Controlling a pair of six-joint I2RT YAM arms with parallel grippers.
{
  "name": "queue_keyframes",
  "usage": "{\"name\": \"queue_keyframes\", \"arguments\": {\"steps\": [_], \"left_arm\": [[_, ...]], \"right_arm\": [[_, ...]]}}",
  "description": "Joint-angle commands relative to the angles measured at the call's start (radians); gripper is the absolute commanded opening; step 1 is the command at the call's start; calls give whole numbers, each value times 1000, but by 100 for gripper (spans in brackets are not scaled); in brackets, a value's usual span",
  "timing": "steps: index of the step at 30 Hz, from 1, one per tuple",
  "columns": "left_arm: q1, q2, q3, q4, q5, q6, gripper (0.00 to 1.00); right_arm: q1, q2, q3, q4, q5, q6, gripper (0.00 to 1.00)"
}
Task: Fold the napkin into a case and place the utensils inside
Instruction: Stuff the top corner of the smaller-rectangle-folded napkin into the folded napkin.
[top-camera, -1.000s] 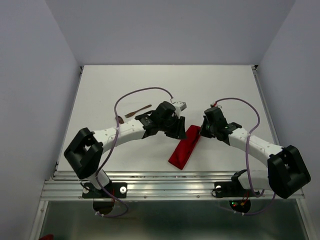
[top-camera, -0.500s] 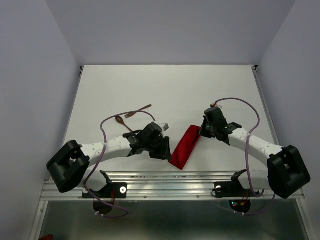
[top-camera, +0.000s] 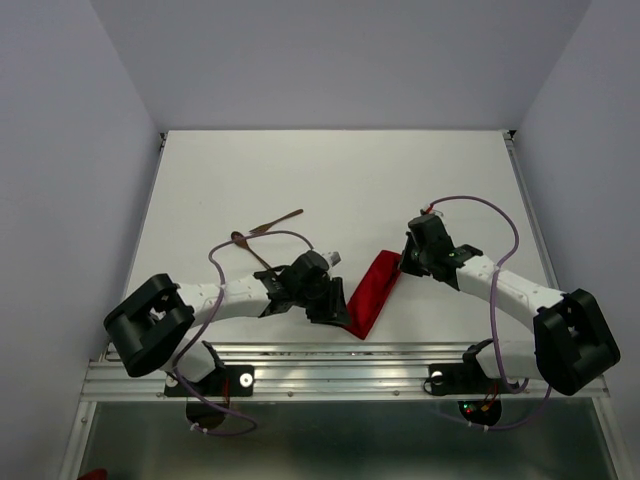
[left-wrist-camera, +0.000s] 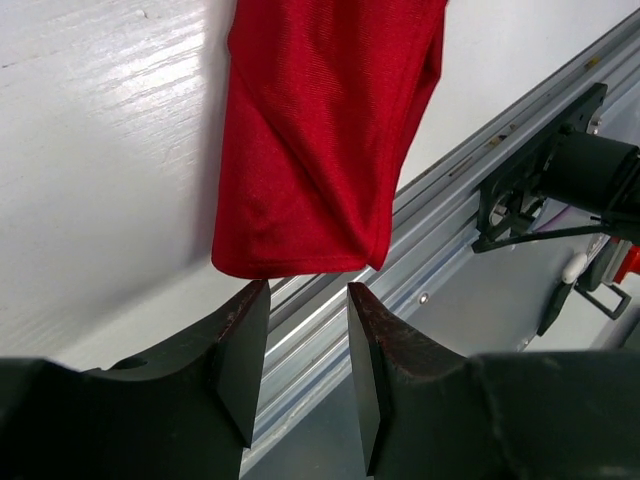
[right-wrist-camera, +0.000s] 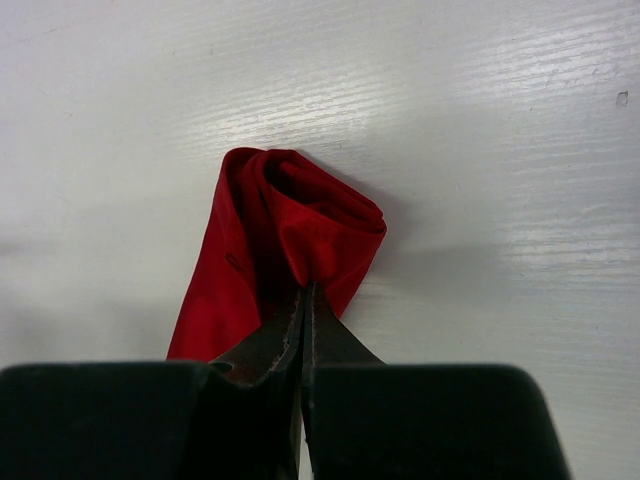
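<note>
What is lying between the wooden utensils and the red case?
The left end effector sits between the utensils and the case, as the top view shows.

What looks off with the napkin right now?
The case lies diagonally, its near end at the front rail. Its far end is bunched, pinched in the shut right gripper. Both utensils lie outside it.

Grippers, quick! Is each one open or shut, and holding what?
Left gripper: open, holding nothing, jaws just short of the red napkin case's near end.
Right gripper: shut on the case's other end.
</note>
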Motion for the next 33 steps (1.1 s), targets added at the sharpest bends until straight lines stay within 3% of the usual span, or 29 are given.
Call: {"name": "queue_keyframes", "arguments": {"steps": [1, 12, 18, 23, 30, 33], "left_arm": [[-11, 32, -9, 43, 16, -40, 47], [-13, 70, 0, 64, 4, -57, 43], [-13, 78, 17, 6, -65, -31, 50], [-12, 96, 23, -1, -87, -11, 31], [-12, 105, 32, -6, -96, -4, 32], [-13, 104, 36, -23, -114, 3, 14]], "right_arm": [[8, 3, 22, 20, 6, 2, 1], [8, -3, 20, 17, 12, 3, 1], [8, -3, 17, 17, 14, 3, 1], [8, -3, 14, 17, 17, 3, 1], [8, -5, 13, 18, 17, 3, 1], [8, -3, 14, 17, 17, 5, 1]]}}
